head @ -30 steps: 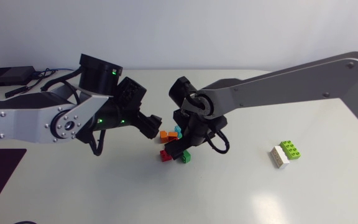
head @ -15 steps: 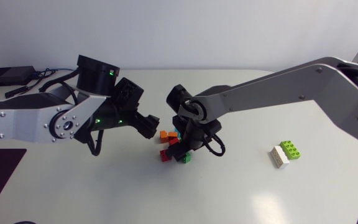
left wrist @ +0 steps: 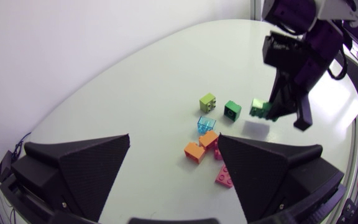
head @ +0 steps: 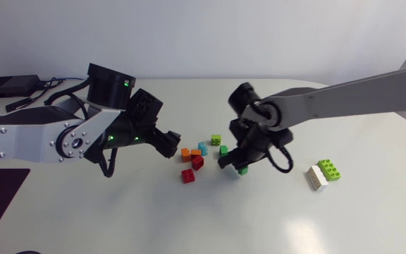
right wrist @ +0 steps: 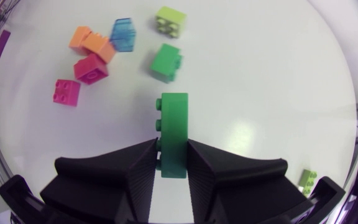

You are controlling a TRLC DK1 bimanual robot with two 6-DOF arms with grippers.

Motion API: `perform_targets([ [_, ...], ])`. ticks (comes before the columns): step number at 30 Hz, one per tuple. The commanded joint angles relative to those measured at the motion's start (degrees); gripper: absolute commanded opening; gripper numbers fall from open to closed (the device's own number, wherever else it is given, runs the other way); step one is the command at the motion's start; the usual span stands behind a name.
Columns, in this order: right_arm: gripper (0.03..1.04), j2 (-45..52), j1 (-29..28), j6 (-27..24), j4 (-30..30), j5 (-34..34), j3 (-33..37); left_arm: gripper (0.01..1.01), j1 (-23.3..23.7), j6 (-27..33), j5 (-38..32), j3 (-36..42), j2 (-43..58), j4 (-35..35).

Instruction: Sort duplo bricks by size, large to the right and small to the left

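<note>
**Long green brick is in the air, and here's how it could go sideways**

The long green brick (right wrist: 174, 118) is pinched between the fingers of the right gripper (right wrist: 173, 149) and held off the table (head: 154, 212), just beside the leftover small ones. In the right wrist view the fingers only grab one end and most of the brick pokes out ahead, so a fast swing could probably make it pivot or slip out.

Its home looks like the big-brick spot on the right, where a lime brick (head: 330, 169) sits touching a white brick (head: 317, 178). Set it down too close and it might shove those two apart, or land tilted on top of them.

Closer in, a small green brick (head: 223, 149) and a small lime one (head: 216, 140) sit near the gripper, so a low pass could knock them around.

The left gripper (head: 173, 140) hangs with its fingers spread wide and nothing in them, near the orange brick (head: 186, 152) and the red brick (head: 197, 162). If both arms go for that cluster at once, they could bump
</note>
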Motion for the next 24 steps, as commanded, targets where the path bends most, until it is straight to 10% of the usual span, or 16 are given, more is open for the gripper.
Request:
perform_targets([
  [1,0.05,-4.5,-6.5,-2.7,0.1,-0.4,-3.4,0.987,0.0,-0.8,0.5,-1.5,0.1,0.4],
  [9,0.05,-8.1,-25.5,-11.5,1.3,-6.3,-11.3,0.987,-1.0,-1.0,0.5,-1.5,0.2,0.6],
  [18,0.07,-7.8,-30.0,-13.3,7.6,-8.5,-17.6,0.987,-2.7,-0.9,0.5,-1.7,1.8,0.7],
  [24,0.65,-6.7,-30.7,-13.2,9.5,-8.8,-18.8,0.987,-3.0,0.0,0.5,-2.6,2.4,0.7],
])
